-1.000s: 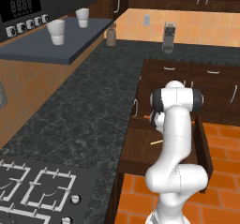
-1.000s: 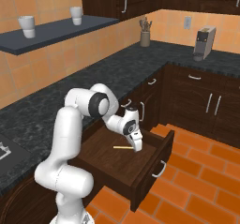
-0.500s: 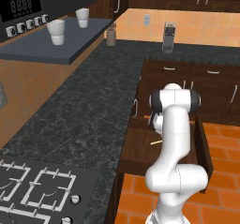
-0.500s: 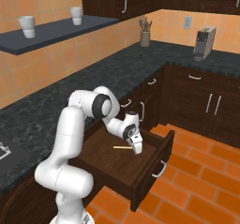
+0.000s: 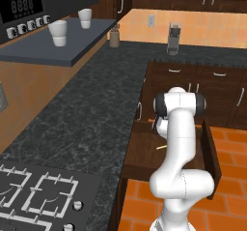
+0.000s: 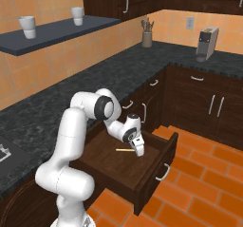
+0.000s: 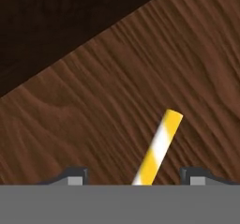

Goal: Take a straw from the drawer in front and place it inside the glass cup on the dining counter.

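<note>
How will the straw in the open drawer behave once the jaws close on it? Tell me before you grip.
The straw looks thin and round, lying flat on the smooth drawer floor, so it may roll if nudged. It is probably very light and could crush under a hard pinch. The gripper hangs over one end, so it might tilt when lifted.

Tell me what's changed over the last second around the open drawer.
The gripper has eased a little lower into the drawer, over one end of the straw. The straw lies flat on the drawer floor as before, not lifted, and the drawer stays open.

Glossy white rounded arm point(image 6: 71, 140) — dark joints, bulbous white base
</note>
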